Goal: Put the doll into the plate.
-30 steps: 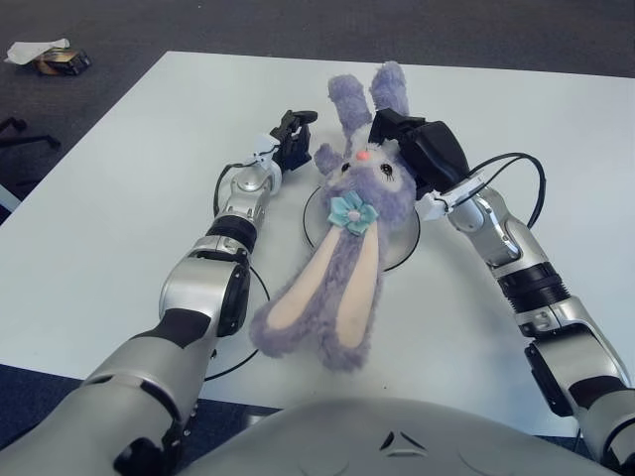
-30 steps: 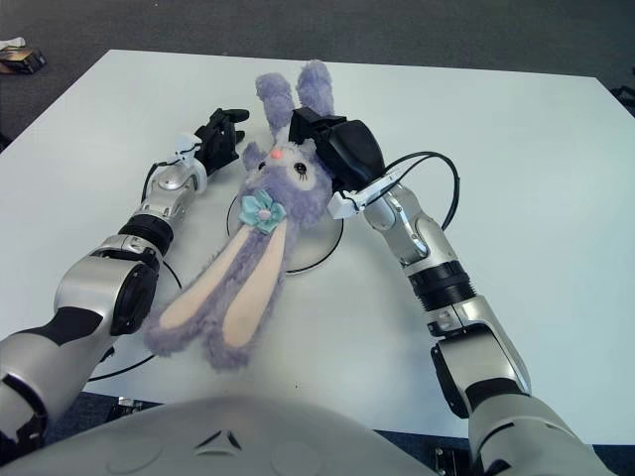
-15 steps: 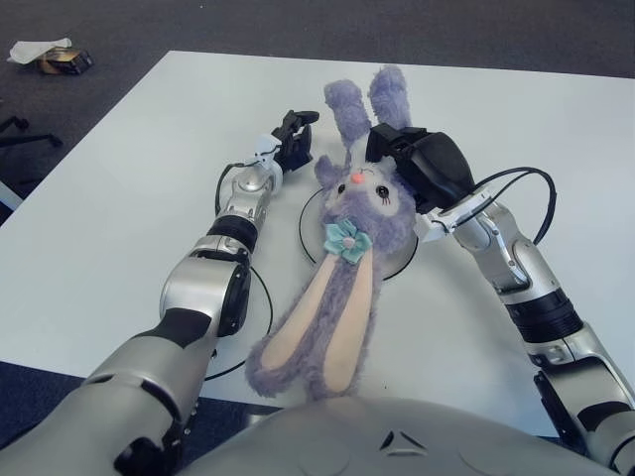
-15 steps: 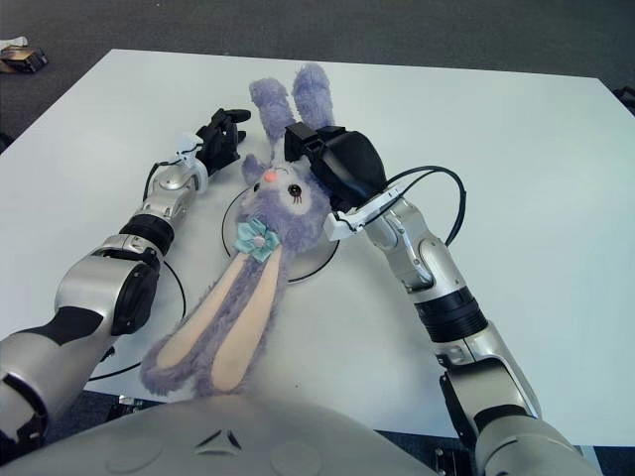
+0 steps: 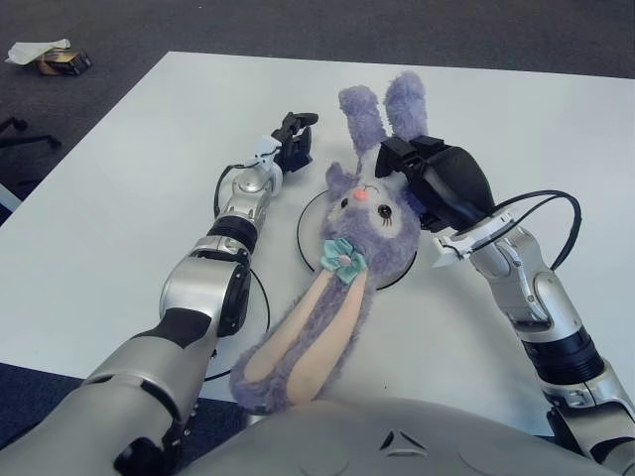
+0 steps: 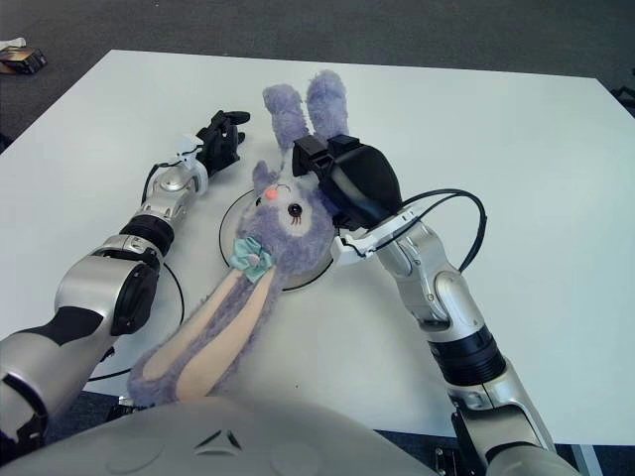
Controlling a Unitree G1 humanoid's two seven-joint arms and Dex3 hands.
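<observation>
Nearest the robot's body, the long pale-lined ears of the doll (image 5: 342, 268) trail toward the counter's near edge, so its long axis runs from near-left to far-right, body and feet pointing away. There is one doll, a purple plush rabbit with a teal flower at the base of its ears, and one plate (image 5: 310, 220), a flat white disc on the white counter (image 5: 119, 198). The doll's head hangs over the plate, while its ears reach well past the plate's near rim. The right hand (image 5: 422, 174) is clenched on the doll at the upper body, just below the chin, and carries it; whether the doll's body touches the plate cannot be told. The coming move, as I judge it, turns on this offset: the ears lie outside the plate toward the robot, so the doll must be gathered or shifted farther. Beyond and left of the plate, the left hand (image 5: 293, 144) hovers, fingers loosely spread, grasping nothing.
</observation>
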